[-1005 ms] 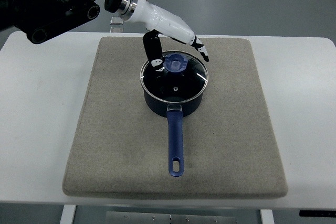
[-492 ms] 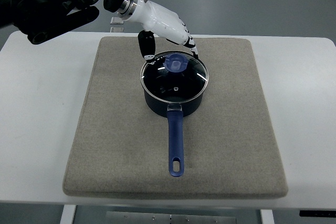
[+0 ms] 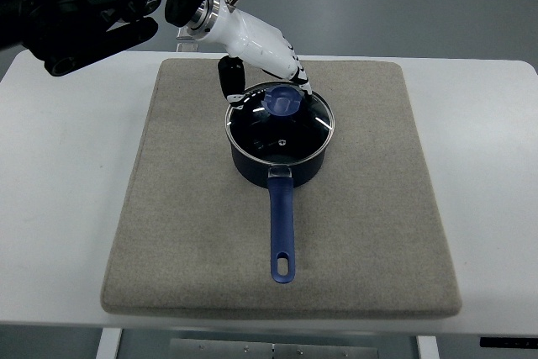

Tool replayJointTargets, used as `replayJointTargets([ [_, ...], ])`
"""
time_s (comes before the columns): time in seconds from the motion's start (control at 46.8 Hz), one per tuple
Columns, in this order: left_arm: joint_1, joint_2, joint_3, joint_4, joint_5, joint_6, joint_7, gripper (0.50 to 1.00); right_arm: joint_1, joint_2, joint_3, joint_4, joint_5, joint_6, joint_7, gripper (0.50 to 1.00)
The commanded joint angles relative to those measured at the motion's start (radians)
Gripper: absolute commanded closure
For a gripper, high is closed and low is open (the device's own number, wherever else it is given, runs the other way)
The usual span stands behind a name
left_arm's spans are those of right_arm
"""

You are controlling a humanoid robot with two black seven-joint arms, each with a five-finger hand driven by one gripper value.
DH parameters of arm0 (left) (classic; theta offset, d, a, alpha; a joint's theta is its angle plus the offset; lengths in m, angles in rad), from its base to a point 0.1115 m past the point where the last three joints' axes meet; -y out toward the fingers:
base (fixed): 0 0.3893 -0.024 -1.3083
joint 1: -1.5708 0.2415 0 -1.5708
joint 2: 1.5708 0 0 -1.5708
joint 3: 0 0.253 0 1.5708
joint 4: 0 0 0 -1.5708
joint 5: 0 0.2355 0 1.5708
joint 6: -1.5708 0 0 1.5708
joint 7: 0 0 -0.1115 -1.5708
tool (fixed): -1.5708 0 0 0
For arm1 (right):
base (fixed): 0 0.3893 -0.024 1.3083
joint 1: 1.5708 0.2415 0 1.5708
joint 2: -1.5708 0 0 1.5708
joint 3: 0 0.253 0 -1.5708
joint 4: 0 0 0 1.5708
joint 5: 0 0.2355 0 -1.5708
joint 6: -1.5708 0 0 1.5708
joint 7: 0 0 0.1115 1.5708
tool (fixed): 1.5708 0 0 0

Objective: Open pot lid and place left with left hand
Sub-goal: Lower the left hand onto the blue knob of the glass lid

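White left robot hand (image 3: 262, 58), fingers loosely spread and empty, above the far rim of the glass lid (image 3: 279, 123) on the dark-blue long-handled saucepan (image 3: 278, 176); grey fabric mat (image 3: 185, 233) beneath.

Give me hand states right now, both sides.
Left robot hand: open, holding nothing, hovering at the far rim of the glass lid, which sits on the pot.
Right robot hand: not in view.

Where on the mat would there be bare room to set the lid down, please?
The mat is bare left of the pot and its handle, and equally bare right of them. It is crowded only at the far edge, where the left hand hangs over the lid.
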Motion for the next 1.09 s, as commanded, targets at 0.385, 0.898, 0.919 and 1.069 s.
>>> replayJointTargets([
  [0.385,0.017,-0.001,0.002,0.001,0.003,-0.002,0.000,0.536,0.000,0.000,0.000,0.000,0.000,0.000,0.000,0.583],
  [0.898,0.023,-0.004,-0.001,0.010,0.001,0.012,0.000,0.538,0.000,0.000,0.000,0.000,0.000,0.000,0.000,0.583],
  [0.919,0.023,-0.004,-0.001,0.010,0.001,0.012,0.000,0.538,0.000,0.000,0.000,0.000,0.000,0.000,0.000,0.583],
  [1.069,0.028,-0.004,-0.005,0.013,0.001,0.011,0.000,0.538,0.000,0.000,0.000,0.000,0.000,0.000,0.000,0.583],
])
